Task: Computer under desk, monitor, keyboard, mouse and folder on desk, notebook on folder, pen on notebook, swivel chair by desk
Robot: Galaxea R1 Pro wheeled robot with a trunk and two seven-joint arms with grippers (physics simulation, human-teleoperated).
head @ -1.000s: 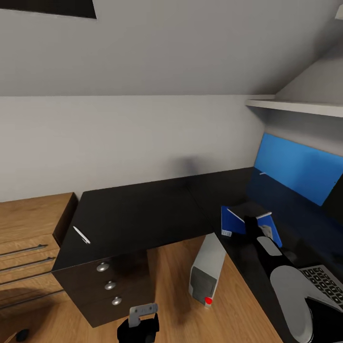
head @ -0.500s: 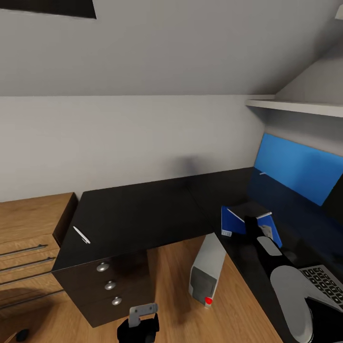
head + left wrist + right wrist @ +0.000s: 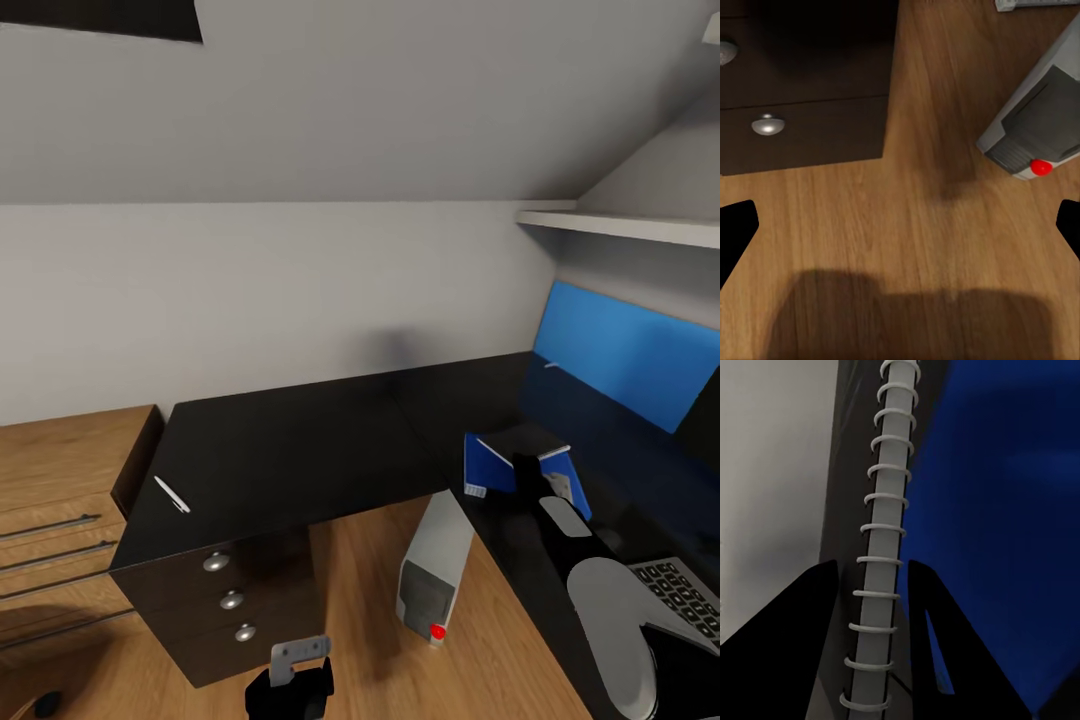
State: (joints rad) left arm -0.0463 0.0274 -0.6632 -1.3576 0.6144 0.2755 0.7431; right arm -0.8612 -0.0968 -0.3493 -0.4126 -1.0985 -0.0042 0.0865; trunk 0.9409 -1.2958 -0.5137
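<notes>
The black desk (image 3: pixel 290 450) runs along the wall and turns right. On that wing the blue folder (image 3: pixel 488 464) lies flat with the dark grey notebook (image 3: pixel 528 440) over it. My right gripper (image 3: pixel 532 472) is shut on the notebook's spiral spine (image 3: pixel 889 472), one finger on each side, with the folder's blue (image 3: pixel 1005 510) beside it. The white pen (image 3: pixel 170 493) lies near the desk's left front corner. The computer (image 3: pixel 435 565) stands on the floor by the inner corner. The keyboard (image 3: pixel 690 592) shows at the right edge. My left gripper (image 3: pixel 297 660) hangs open above the floor. The mouse and most of the swivel chair are out of view.
A wooden drawer chest (image 3: pixel 60 500) adjoins the desk's left end. The dark drawer unit (image 3: pixel 230 600) with silver knobs (image 3: pixel 768 124) sits under the desk. A blue wall panel (image 3: pixel 625 350) and a white shelf (image 3: pixel 620 225) are behind the right wing. Wooden floor (image 3: pixel 915 225) lies under my left gripper (image 3: pixel 900 229).
The whole head view has shifted down a few pixels. Both arms and all the things stay where they were.
</notes>
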